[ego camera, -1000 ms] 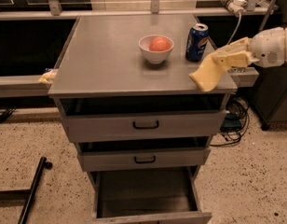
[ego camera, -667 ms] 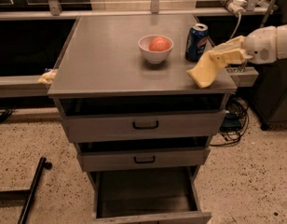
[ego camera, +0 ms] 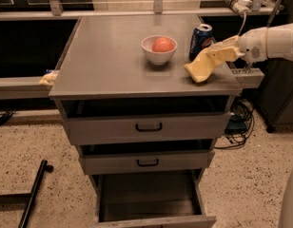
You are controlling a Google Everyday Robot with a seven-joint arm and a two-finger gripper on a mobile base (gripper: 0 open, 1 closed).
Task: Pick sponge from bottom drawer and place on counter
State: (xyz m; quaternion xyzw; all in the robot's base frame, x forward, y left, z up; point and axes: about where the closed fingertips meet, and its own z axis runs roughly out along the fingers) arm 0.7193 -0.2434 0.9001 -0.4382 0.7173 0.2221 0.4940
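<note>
The pale yellow sponge (ego camera: 202,66) hangs tilted from my gripper (ego camera: 226,54), its lower corner touching or just above the right part of the grey counter (ego camera: 108,61). The gripper comes in from the right on a white arm and is shut on the sponge's upper end. The bottom drawer (ego camera: 149,198) stands pulled open at the foot of the cabinet, its dark box showing nothing inside.
A blue soda can (ego camera: 201,41) stands just behind the sponge. A white bowl (ego camera: 159,50) with an orange-red fruit sits mid-counter. Two upper drawers with black handles (ego camera: 148,127) are slightly open. A small yellowish lump (ego camera: 48,78) lies on the left ledge. Cables lie on the floor at right.
The gripper with the sponge has moved left and down, bringing the sponge over the counter's right part, close to its surface.
</note>
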